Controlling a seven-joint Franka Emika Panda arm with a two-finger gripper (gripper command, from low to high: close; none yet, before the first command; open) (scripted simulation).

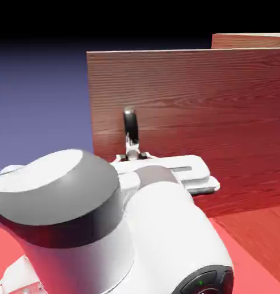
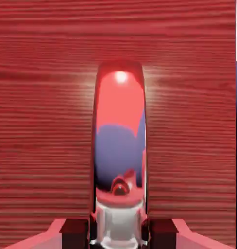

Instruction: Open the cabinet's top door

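The top door is seen swung out from the cabinet, whose top corner shows behind the panel's upper right edge. The handle, a dark curved metal loop, stands near the door's left edge. In the hand view the handle is shown large and shiny between the fingertips, against wood grain. The pincer is clenched on the handle. The white arm fills the foreground over the red surface.
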